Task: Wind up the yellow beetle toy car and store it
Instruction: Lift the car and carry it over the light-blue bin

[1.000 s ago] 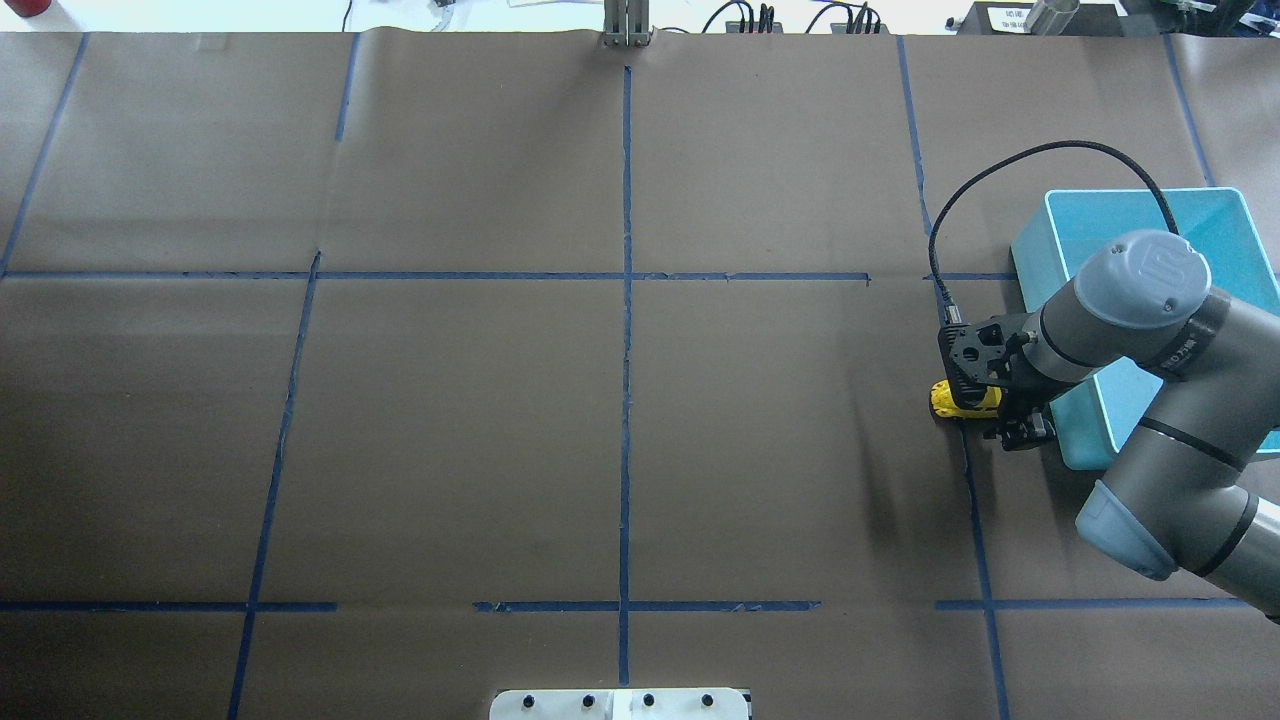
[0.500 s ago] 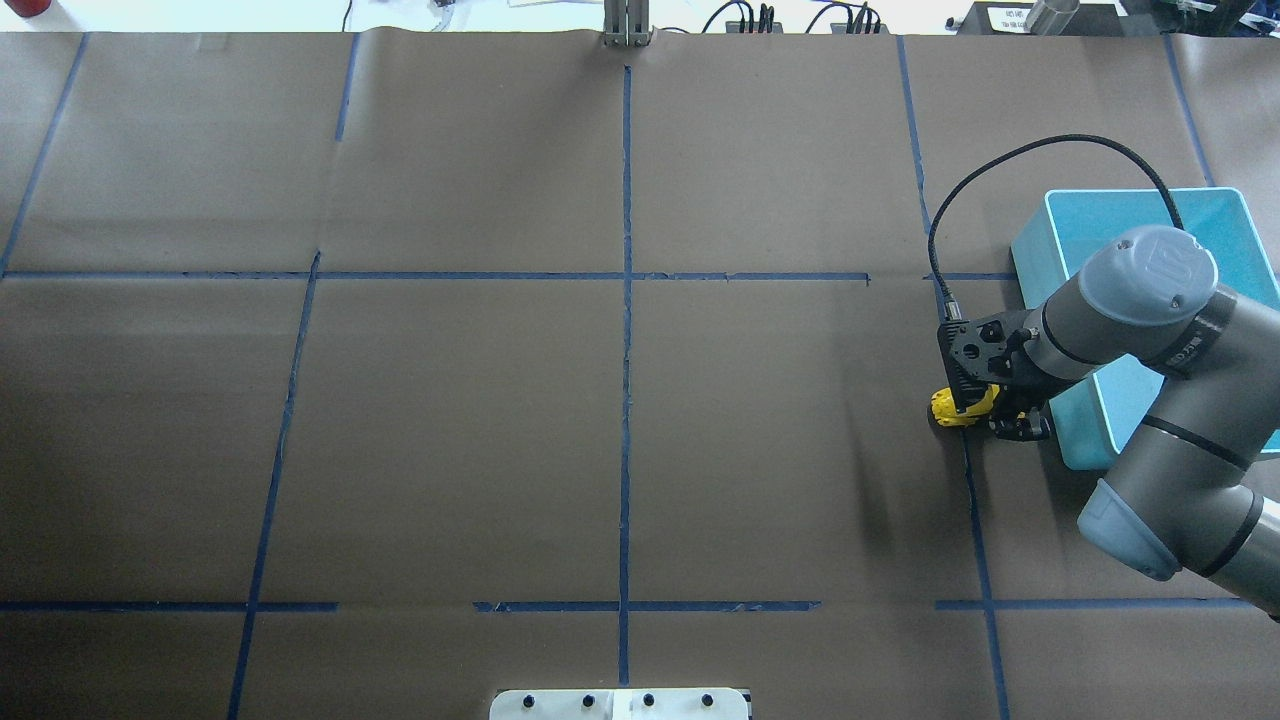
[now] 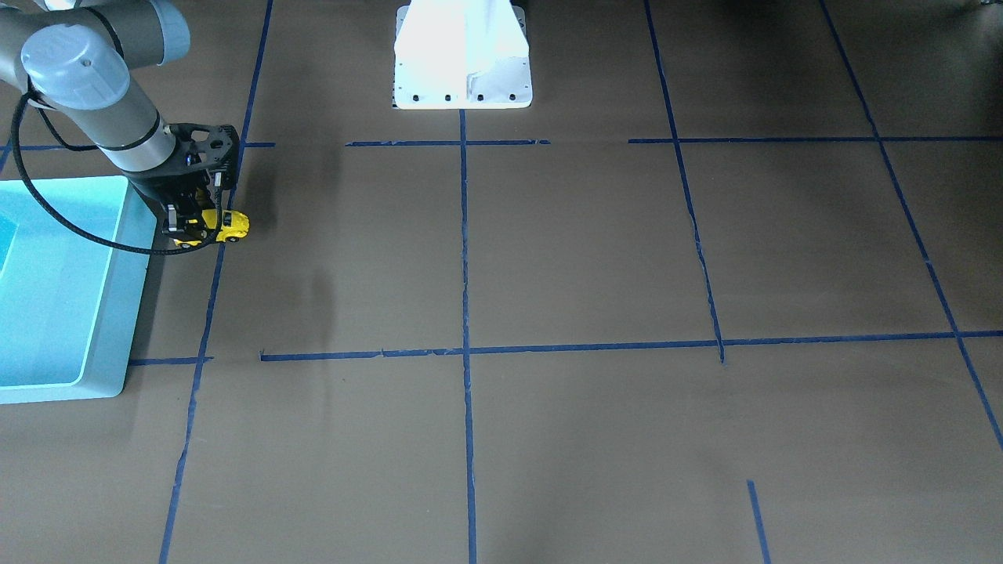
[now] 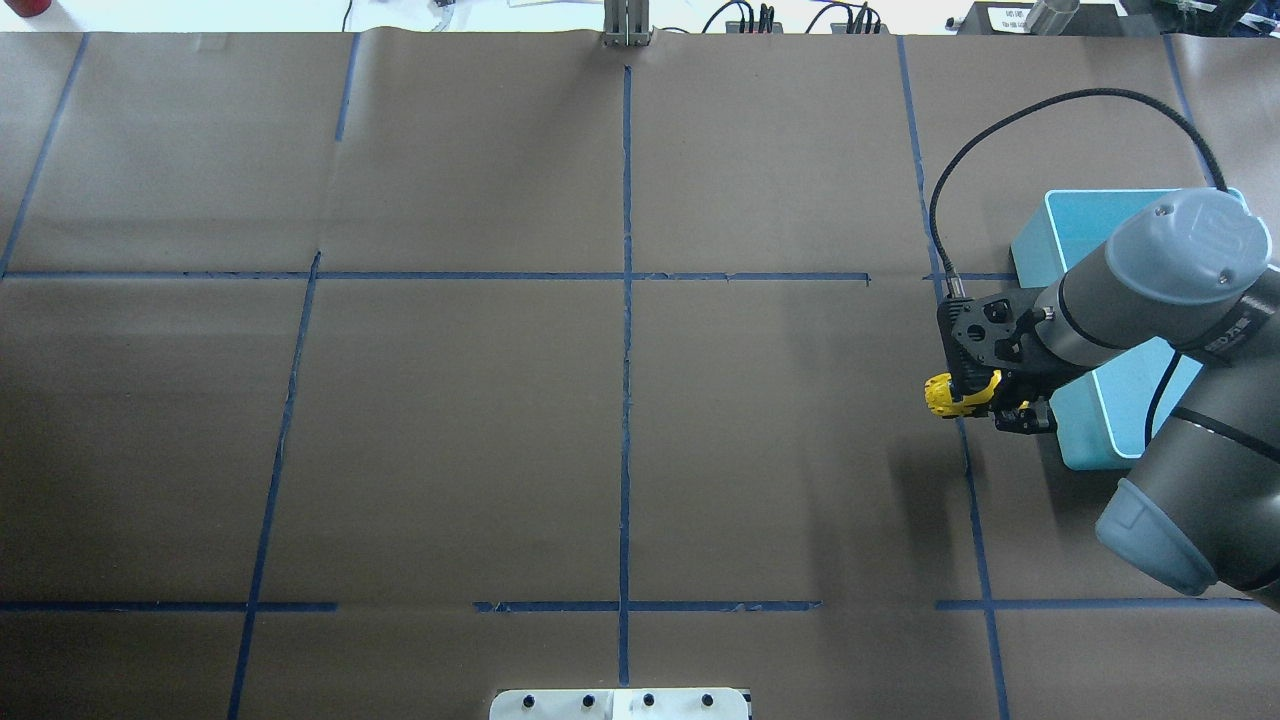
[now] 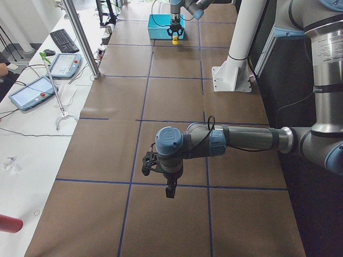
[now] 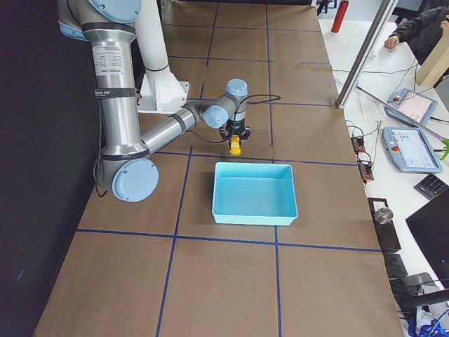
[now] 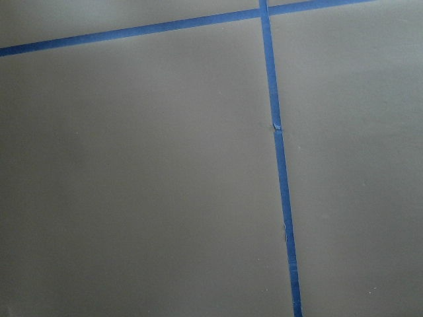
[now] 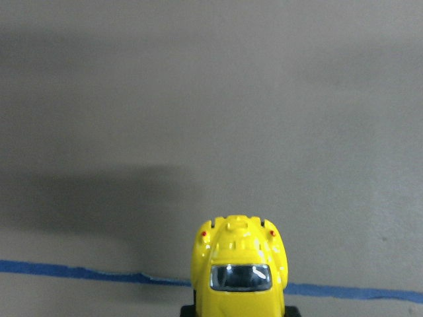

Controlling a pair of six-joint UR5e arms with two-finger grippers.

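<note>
Yellow beetle toy car (image 4: 942, 393) is held tight by the right hand (image 4: 985, 399) beside the blue bin (image 4: 1035, 255); left hand (image 5: 169, 190), empty, can't tell if open or closed.

My right wrist view cuts the yellow beetle toy car (image 8: 239, 274) off at 6 o'clock, so the rest of its body and the fingers of my right gripper (image 3: 196, 225) are out of sight there. From overhead my wrist covers the car's 3 o'clock end and much of the blue bin (image 4: 1100, 193). My left gripper (image 5: 170, 189) shows only in the left side view, too small to judge its jaws.
</note>
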